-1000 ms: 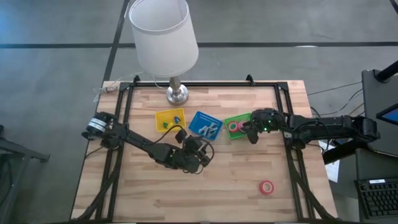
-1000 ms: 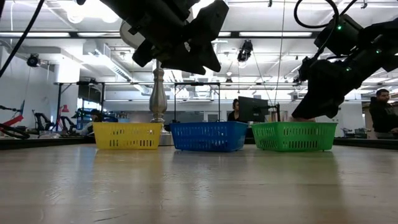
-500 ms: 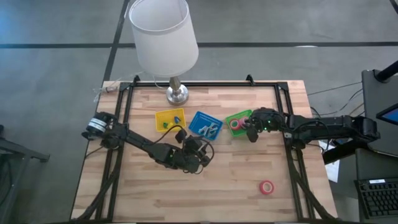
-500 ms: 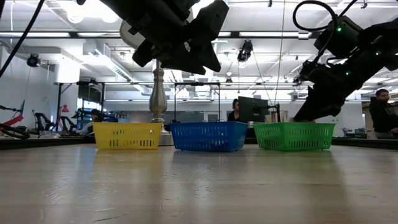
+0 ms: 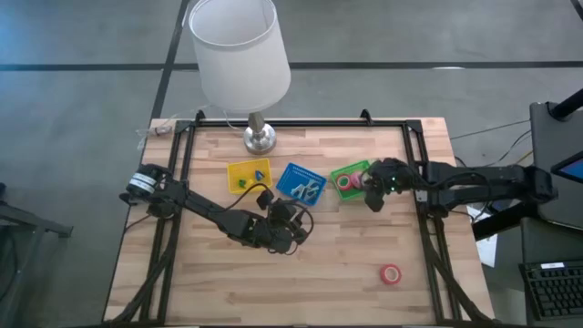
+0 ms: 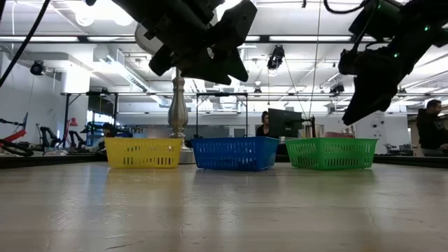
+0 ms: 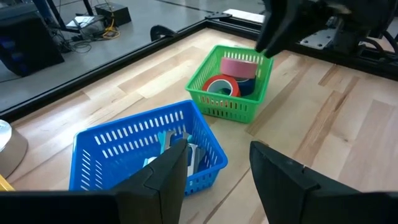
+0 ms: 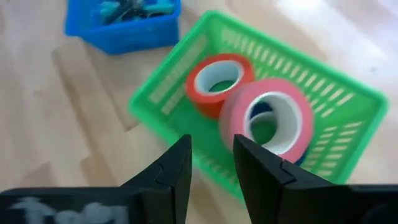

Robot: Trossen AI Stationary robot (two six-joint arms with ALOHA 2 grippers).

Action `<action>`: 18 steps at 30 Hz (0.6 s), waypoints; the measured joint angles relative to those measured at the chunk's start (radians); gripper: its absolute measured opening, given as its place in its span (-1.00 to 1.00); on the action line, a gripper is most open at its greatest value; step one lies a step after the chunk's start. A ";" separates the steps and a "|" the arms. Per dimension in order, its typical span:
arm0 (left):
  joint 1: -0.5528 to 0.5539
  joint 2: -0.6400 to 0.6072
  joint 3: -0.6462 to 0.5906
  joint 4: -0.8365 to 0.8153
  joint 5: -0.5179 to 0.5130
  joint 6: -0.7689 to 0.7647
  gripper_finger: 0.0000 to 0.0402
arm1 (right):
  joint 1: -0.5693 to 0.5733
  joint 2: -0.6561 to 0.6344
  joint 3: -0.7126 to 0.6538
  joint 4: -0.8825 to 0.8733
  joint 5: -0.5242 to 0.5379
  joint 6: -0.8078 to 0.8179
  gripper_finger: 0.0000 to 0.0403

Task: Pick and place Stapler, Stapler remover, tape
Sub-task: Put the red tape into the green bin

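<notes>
A green tray holds tape rolls: one red lying flat, one pink-red leaning on it, one blue underneath. Another red tape roll lies flat on the table near the front right. My right gripper is open, empty, and raised just off the green tray's right end. My left gripper is open and empty, hovering in front of the blue tray, which holds pale blue tools.
A yellow tray with small blue and green pieces stands left of the blue one. A lamp with a white shade has its metal foot at the table's far edge. Bare wood lies across the near half.
My right gripper has risen from the green tray's right end, where it reached down a second ago, and drawn back slightly toward the table's right edge. The trays and the roll on the table have kept their places.
</notes>
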 joint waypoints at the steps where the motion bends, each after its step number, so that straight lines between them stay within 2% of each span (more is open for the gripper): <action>1: -0.001 0.000 0.000 -0.001 0.002 -0.005 -0.12 | 0.020 0.000 0.013 -0.024 -0.001 0.010 -0.45; 6: -0.001 0.000 0.000 -0.002 0.017 -0.016 -0.12 | 0.131 0.000 0.077 -0.121 0.003 0.076 -0.49; 12: -0.001 0.000 0.000 -0.001 0.018 -0.016 -0.12 | 0.323 0.000 0.130 -0.127 0.120 0.154 -0.54; 18: -0.001 0.000 0.000 -0.001 0.019 -0.015 -0.12 | 0.533 0.000 0.131 -0.126 0.159 0.294 -0.53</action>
